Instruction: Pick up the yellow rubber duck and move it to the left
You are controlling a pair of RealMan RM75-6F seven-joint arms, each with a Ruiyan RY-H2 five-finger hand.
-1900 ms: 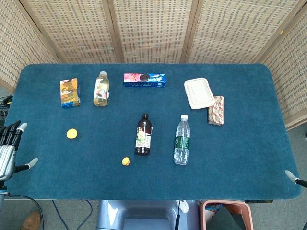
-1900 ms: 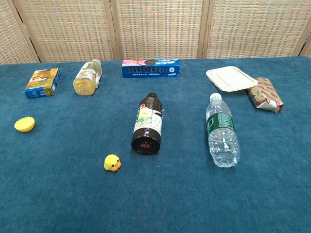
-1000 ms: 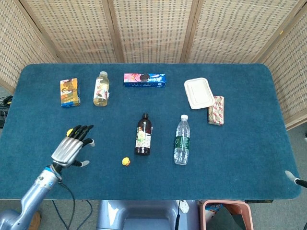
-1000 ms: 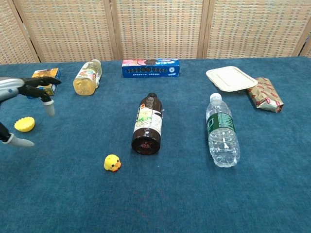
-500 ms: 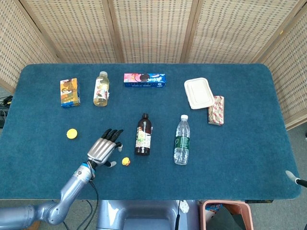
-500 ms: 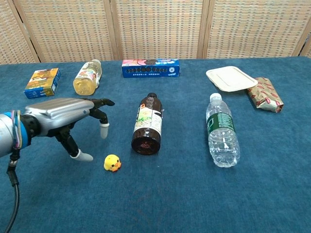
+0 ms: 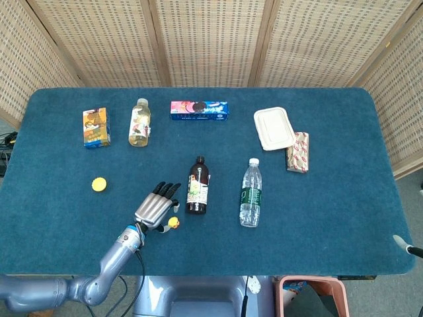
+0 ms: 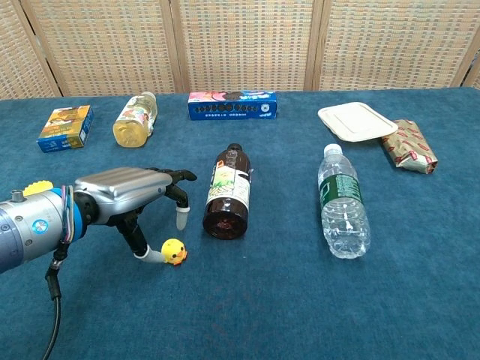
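The small yellow rubber duck (image 8: pixel 175 252) (image 7: pixel 174 223) sits on the blue table, left of a lying dark bottle (image 8: pixel 227 193) (image 7: pixel 197 185). My left hand (image 8: pixel 131 193) (image 7: pixel 154 207) hovers just over and left of the duck, fingers spread, holding nothing. Its thumb tip sits right beside the duck in the chest view; whether it touches is unclear. Only a fingertip of my right hand (image 7: pixel 404 246) shows at the table's right front corner in the head view; its state is not readable.
A clear water bottle (image 7: pixel 250 193) lies right of the dark one. A yellow cap (image 7: pixel 99 185) lies to the left. Along the back are an orange box (image 7: pixel 96 127), a juice bottle (image 7: pixel 139 122), a cookie box (image 7: pixel 199 109), a white container (image 7: pixel 274 128) and a wrapped packet (image 7: pixel 298 152).
My left hand came in from the table's left edge and moved right toward the duck, now hovering right beside it. The duck has not moved.
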